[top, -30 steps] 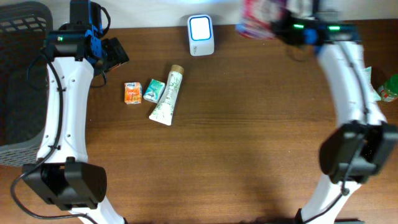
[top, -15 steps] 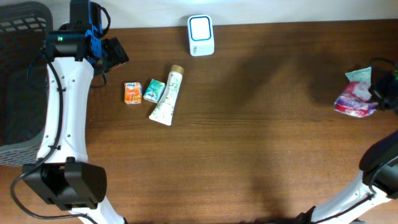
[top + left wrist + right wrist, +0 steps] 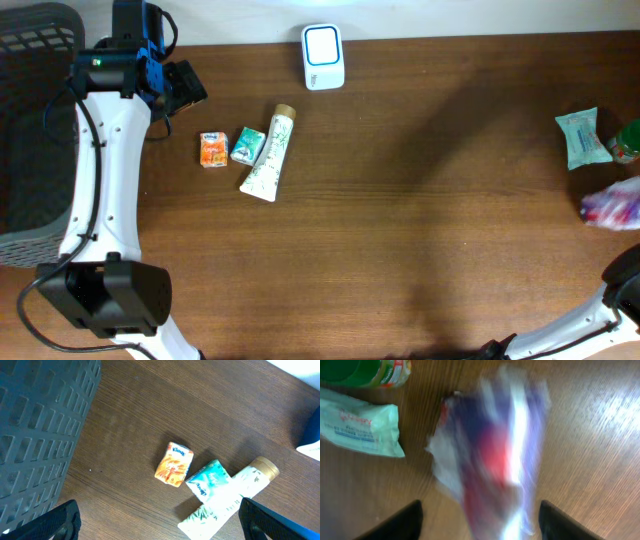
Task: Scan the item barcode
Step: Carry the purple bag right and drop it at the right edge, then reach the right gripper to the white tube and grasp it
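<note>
Basket (image 3: pixel 30 130) (dark lattice) far from packet (image 3: pixel 612 208)

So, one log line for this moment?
left jaws open, empty | right jaws open, packet blurred beneath | scanner at far edge

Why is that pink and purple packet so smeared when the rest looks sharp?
Right wrist view: the packet is motion-blurred, while the table and pale pouch are crisp; overhead: the same packet smears at the right edge; left wrist view: everything sharp.

My overhead camera looks down at a slight tilt on most of the table (image 3: pixel 400 220). My left wrist view shares its orange pack (image 3: pixel 173 464); my right wrist looks down close.
</note>
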`<state>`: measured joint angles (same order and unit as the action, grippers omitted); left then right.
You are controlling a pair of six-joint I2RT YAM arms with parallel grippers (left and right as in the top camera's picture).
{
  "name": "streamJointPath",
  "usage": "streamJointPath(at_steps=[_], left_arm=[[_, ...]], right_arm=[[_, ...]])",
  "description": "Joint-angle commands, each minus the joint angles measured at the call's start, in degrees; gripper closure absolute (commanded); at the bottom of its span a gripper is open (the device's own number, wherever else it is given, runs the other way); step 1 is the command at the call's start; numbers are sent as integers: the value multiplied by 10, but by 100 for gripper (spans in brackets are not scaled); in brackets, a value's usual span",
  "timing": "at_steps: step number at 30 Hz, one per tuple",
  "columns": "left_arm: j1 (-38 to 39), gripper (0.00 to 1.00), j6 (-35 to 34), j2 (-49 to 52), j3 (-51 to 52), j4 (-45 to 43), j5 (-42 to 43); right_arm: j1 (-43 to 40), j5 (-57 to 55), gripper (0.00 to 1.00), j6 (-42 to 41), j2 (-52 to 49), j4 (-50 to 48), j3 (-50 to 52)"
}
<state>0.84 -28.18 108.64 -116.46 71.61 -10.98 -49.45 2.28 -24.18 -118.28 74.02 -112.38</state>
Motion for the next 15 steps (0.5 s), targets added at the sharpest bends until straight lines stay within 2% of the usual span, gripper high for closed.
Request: streamJointPath(at_steps=[1,3,8,10,13,15], left_arm=[[1,1,-5,0,1,1,-4],[1,1,-5,0,1,1,-4],[1,1,-5,0,1,1,-4],[1,1,-5,0,1,1,-4],[1,1,-5,0,1,1,-4],[1,1,-5,0,1,1,-4]], right_arm=[[3,70,17,0,3,5,3],[3,109,14,0,19,12,0],[9,228,14,21,125,16,-6],[43,287,14,81,150,26,-6],[143,292,12,136,146,45,0],[212,292,10,144,137,36,6]])
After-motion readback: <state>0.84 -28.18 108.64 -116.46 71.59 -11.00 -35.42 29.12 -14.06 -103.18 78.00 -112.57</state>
